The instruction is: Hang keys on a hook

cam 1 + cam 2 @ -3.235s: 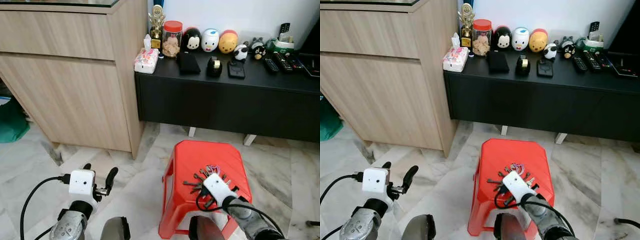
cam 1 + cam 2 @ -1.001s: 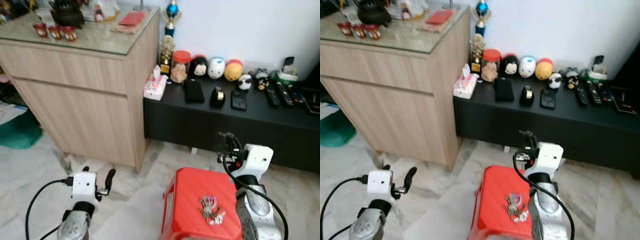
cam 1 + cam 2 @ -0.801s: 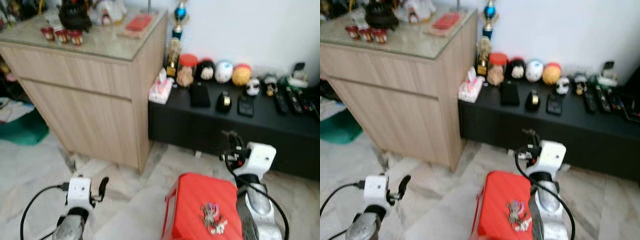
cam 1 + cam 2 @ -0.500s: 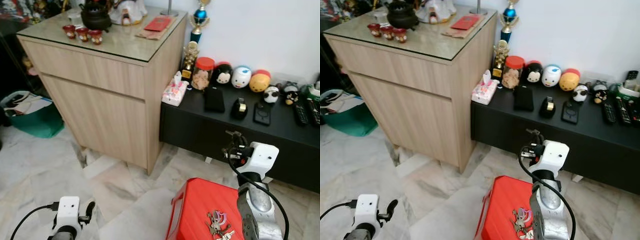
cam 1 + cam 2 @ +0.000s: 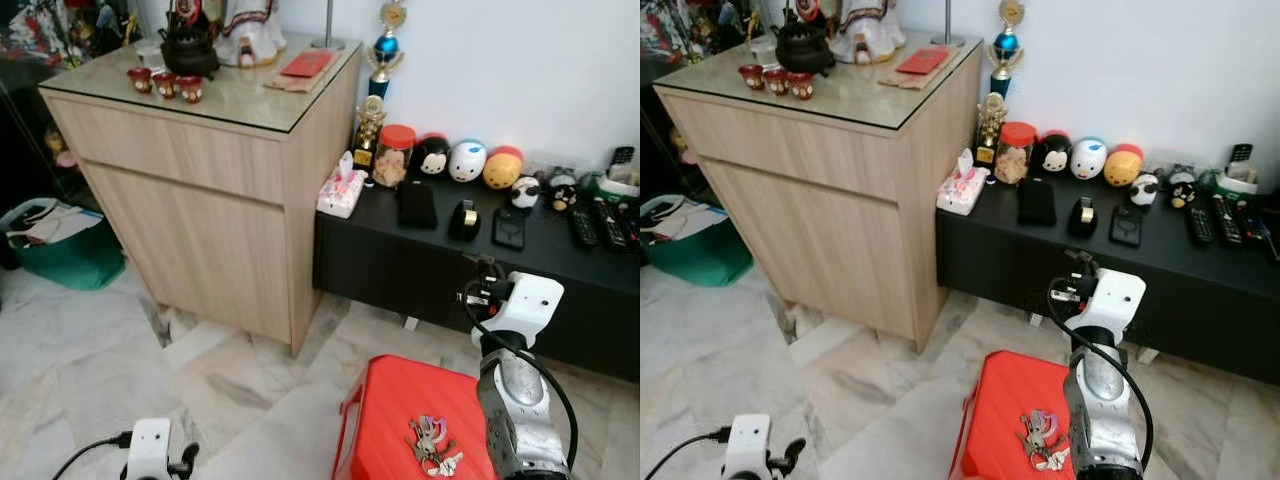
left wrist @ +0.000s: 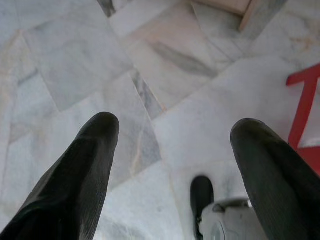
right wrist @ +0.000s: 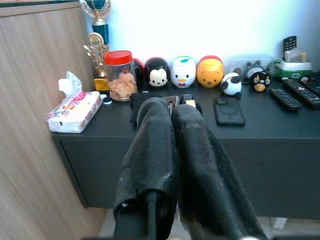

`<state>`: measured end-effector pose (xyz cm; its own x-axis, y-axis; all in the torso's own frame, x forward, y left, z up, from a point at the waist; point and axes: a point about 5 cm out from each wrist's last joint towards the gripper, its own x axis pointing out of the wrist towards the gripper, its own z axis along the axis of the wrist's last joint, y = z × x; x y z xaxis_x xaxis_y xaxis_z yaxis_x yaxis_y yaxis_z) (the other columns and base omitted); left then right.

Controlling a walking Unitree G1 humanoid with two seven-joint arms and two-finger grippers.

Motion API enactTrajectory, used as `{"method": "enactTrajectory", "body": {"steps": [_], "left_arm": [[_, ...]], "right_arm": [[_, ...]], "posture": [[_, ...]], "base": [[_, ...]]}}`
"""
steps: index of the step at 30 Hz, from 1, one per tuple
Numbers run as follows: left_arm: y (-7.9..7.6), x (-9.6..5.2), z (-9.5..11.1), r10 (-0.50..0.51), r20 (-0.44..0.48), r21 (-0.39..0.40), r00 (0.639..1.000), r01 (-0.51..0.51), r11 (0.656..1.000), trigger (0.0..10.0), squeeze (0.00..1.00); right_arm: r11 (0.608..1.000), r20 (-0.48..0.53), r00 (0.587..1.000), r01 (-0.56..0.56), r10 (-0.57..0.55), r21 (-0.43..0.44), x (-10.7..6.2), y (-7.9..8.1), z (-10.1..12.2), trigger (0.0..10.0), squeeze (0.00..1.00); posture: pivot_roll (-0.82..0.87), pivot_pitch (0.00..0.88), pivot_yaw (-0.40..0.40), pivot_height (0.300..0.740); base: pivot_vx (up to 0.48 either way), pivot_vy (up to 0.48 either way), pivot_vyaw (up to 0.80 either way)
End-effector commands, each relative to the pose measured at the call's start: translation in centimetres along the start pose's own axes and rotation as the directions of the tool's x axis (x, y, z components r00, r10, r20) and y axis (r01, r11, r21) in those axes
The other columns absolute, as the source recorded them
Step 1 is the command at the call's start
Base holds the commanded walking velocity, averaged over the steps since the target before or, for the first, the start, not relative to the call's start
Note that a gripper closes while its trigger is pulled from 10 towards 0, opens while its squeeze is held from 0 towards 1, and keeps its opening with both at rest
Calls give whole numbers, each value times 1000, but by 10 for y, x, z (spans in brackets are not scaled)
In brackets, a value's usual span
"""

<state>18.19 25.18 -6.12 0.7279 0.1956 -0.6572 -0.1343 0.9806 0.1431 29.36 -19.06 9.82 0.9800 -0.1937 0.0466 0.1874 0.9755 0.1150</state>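
Observation:
A bunch of keys (image 5: 432, 450) with a pink ring lies on top of a red plastic stool (image 5: 385, 420). My right gripper (image 5: 478, 280) is raised above and beyond the stool and points at the low black cabinet (image 5: 400, 260). In the right wrist view its fingers (image 7: 155, 130) are pressed together, shut, with a small bit of metal at the tips that I cannot identify. My left gripper (image 6: 172, 125) hangs low over the marble floor with its fingers wide apart and nothing between them.
A tall wooden cabinet (image 5: 200, 210) with a glass top stands at the left, with a green bag (image 5: 55, 250) beside it. The black cabinet carries a tissue pack (image 5: 340, 190), a red-lidded jar (image 5: 394, 155), round toys, phones and remotes. The floor is marble (image 5: 120, 370).
The right gripper has lifted off the keys on the stool and now stands raised before the black cabinet. The camera has tilted up; the left arm sits lower in view.

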Motion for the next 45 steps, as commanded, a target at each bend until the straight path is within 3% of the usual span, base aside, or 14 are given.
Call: {"method": "enactTrajectory", "body": {"steps": [1,7,9,14,18,28,31,37,45], "left_arm": [[2,-2,-10,25,-41,-18,999,-26,999,10000,0],[-2,-4,-18,26,-71,-36,997,-29,999,10000,0],[-7,-4,-19,12,-73,-41,997,-15,999,10000,0],[-15,-5,-23,-25,-87,-32,996,22,999,10000,0],[-18,-5,-24,-45,-90,-13,995,44,999,10000,0],[-12,-4,-24,5,-112,-82,994,-14,997,10000,0],[-11,-4,-25,26,-123,-116,992,-40,992,10000,0],[-10,-5,-26,23,-131,-107,991,-37,994,10000,0],[9,-9,-34,43,-171,-87,984,-58,994,10000,0]], "right_arm": [[1000,19,1000,-10,10,-12,2,-2,3,10000,0],[996,12,997,-82,82,-42,7,-1,4,10000,0],[999,3,1000,-22,22,24,12,-13,5,10000,0],[996,-1,998,56,-56,69,18,-27,8,10000,0],[998,19,999,43,-44,51,21,-28,14,10000,0],[1000,28,1000,3,-3,14,25,-5,14,10000,0],[999,13,1000,3,-3,37,22,0,12,10000,0],[999,-25,1000,1,1,47,14,7,-1,10000,0],[998,-40,999,-15,18,66,10,17,-6,10000,0]], "posture": [[-81,0,-17,740],[-70,0,-21,740],[-70,0,-10,740],[-93,0,20,740],[-91,0,17,740],[-128,0,-37,740],[-116,0,-42,740],[-92,0,-37,740],[-76,0,-22,740]], "base": [[-281,0,0],[-287,0,0],[-287,0,0],[-286,0,0],[-288,0,0],[-285,0,0],[-290,0,0],[-284,0,0],[-283,0,0]]}}
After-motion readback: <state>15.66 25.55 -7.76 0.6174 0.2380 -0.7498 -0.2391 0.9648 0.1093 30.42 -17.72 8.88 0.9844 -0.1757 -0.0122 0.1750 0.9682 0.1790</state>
